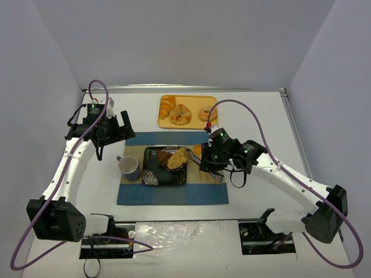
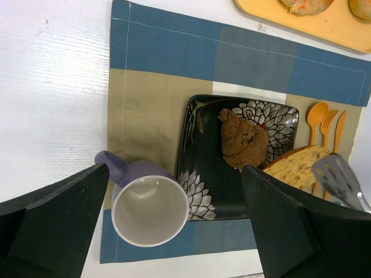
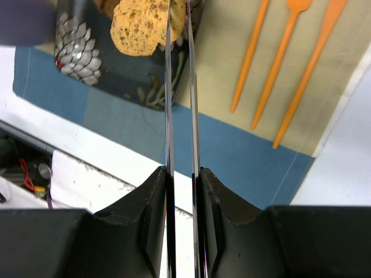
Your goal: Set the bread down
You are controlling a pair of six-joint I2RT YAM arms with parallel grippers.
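A black flowered plate (image 1: 164, 176) lies on the blue and beige placemat (image 1: 133, 194). On it sits a brown bun (image 2: 243, 139), with a seeded bread slice (image 1: 177, 158) held above the plate's right side. My right gripper (image 3: 183, 174) is shut on metal tongs (image 3: 179, 116). The tong tips pinch the right edge of the bread slice (image 3: 142, 26) over the plate (image 3: 116, 69). Above the purple mug (image 2: 149, 208) my left gripper (image 2: 174, 174) hangs open, holding nothing.
An orange tray (image 1: 188, 120) with a croissant and two doughnuts stands behind the placemat. Orange cutlery (image 3: 290, 63) lies on the mat right of the plate. The mug (image 1: 128, 167) stands just left of the plate.
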